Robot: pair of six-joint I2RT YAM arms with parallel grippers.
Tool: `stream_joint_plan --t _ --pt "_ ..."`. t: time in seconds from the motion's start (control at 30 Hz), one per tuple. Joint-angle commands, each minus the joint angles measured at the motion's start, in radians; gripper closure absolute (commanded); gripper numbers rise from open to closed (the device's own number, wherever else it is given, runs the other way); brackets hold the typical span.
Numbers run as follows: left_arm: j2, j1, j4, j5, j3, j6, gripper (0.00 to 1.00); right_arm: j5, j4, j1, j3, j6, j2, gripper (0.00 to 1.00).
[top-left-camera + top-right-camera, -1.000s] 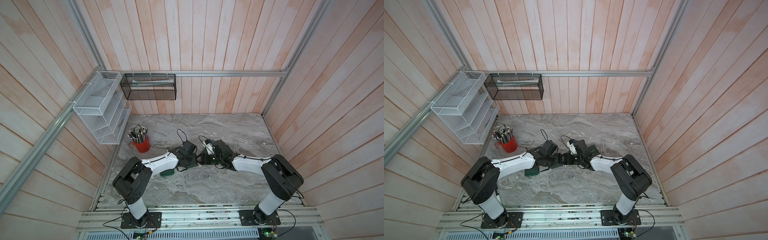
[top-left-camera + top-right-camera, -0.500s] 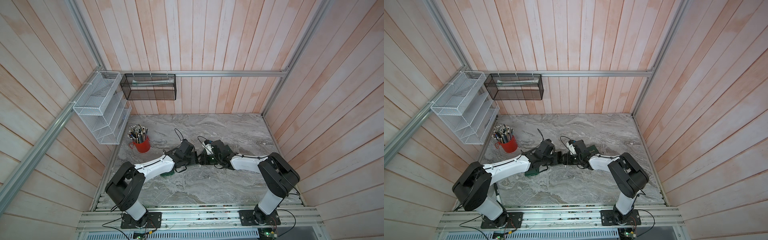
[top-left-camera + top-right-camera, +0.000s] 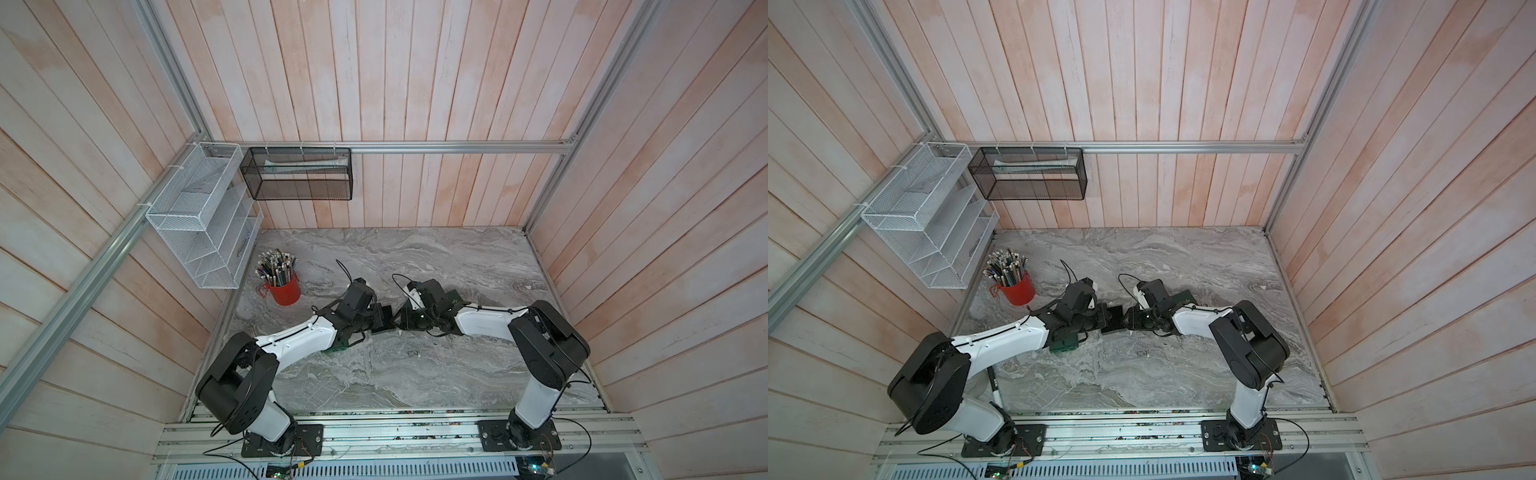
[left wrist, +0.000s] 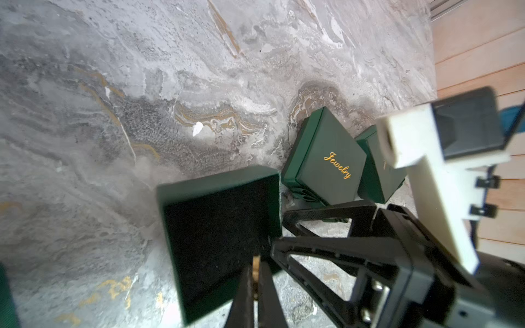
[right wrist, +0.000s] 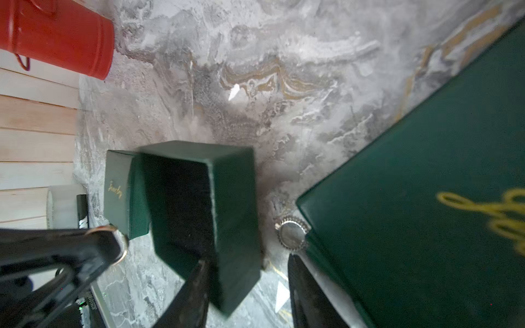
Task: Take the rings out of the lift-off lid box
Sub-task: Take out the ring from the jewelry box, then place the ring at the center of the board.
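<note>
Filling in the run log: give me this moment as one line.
left gripper: shut on ring | right gripper: open, astride wall of open box | glinting round piece: on table beside Jewelry box

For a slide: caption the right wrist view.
Left gripper pinches a ring near the open green box; second ring lies loose.
</note>
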Motion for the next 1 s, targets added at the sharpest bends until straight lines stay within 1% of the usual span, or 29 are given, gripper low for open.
stream_joint_plan --t 0.0,0.1,0.17,0.27,0.4,0.53,0.63,0.73,0.77,0.97 --pt "-0.014 0.013 0.056 0.050 -0.029 -0.017 1.00 0.029 -0.056 0.010 0.035 -0.018 0.025 0.54" --pt "-0.029 0.037 0.066 0.068 -0.047 -0.042 1.00 0.029 -0.057 0.013 0.033 -0.021 0.021 0.54" --pt "-0.049 0.070 0.057 0.075 -0.059 -0.062 1.00 0.022 -0.042 0.014 0.023 -0.021 0.004 0.54" --pt "-0.078 0.128 -0.046 0.007 -0.047 -0.070 1.00 0.037 -0.027 0.013 0.008 -0.021 -0.031 0.54" --pt "-0.134 0.203 -0.156 -0.074 -0.040 -0.039 1.00 0.053 -0.001 0.014 -0.016 -0.028 -0.077 0.53" --pt "-0.160 0.284 -0.276 -0.148 -0.034 0.000 1.00 0.081 0.006 0.012 -0.031 -0.042 -0.116 0.53" --pt "-0.150 0.340 -0.393 -0.253 -0.019 0.046 1.00 0.110 -0.016 0.012 -0.026 -0.060 -0.137 0.53" --pt "-0.114 0.351 -0.518 -0.431 0.022 0.073 1.00 0.122 -0.030 0.012 -0.020 -0.070 -0.149 0.53" --pt "-0.100 0.351 -0.546 -0.471 0.036 0.075 1.00 0.122 -0.032 0.012 -0.019 -0.073 -0.150 0.53" --pt "-0.022 0.351 -0.608 -0.605 0.067 0.081 1.00 0.115 -0.052 0.008 0.005 -0.093 -0.143 0.53"
